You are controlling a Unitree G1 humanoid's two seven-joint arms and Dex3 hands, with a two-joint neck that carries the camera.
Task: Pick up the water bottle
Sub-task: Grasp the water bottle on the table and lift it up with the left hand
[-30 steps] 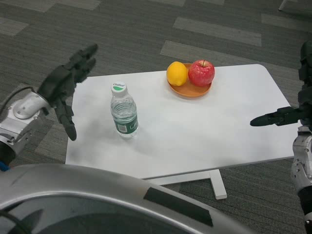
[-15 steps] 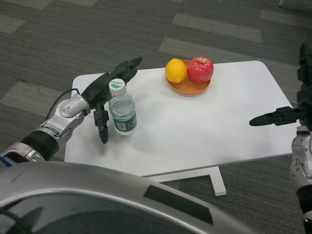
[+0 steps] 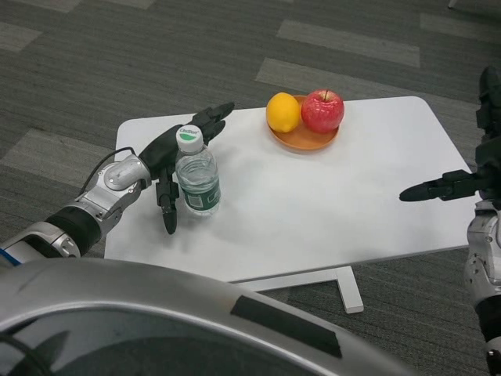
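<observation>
While its fingers are spread and grasp nothing, the left hand (image 3: 174, 149) sits right against the water bottle (image 3: 196, 174), which stands upright on the bench (image 3: 337, 196) just to the hand's right. This looks like the final approach; the next move calls for curling the fingers round the bottle's body before lifting. Farther right sit a lemon (image 3: 283, 112) and apple (image 3: 322, 110) on an orange plate (image 3: 301, 141). The right hand (image 3: 442, 188) waits released, far off. Since half a second ago, the left hand has edged closer to the bottle.
</observation>
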